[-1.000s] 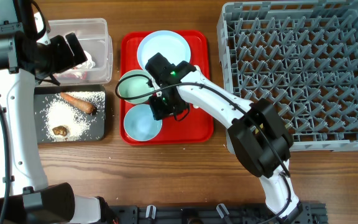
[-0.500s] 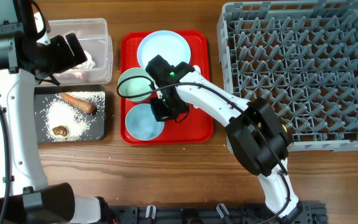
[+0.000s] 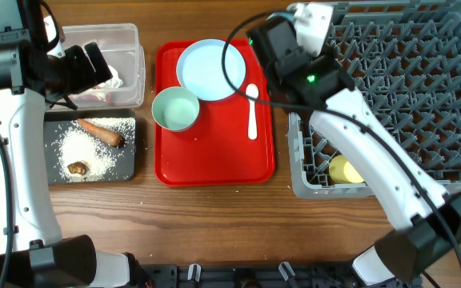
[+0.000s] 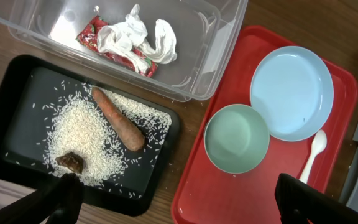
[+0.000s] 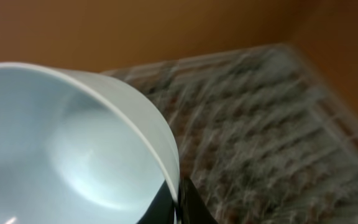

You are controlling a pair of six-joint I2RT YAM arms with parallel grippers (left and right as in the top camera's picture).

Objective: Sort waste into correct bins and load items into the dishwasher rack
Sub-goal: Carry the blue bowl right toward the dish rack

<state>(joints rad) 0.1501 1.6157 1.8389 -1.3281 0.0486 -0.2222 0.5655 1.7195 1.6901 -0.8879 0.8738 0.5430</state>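
Right gripper on one bowl, apparently

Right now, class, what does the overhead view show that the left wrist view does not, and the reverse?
Only overhead: the yellow cup lying in the dishwasher rack, and the right gripper holding a pale blue bowl above it. Only left wrist, plainly: the wrapper and tissue in the clear tub, mostly hidden overhead by the left gripper. Both: carrot, rice, plate, mint bowl and spoon.
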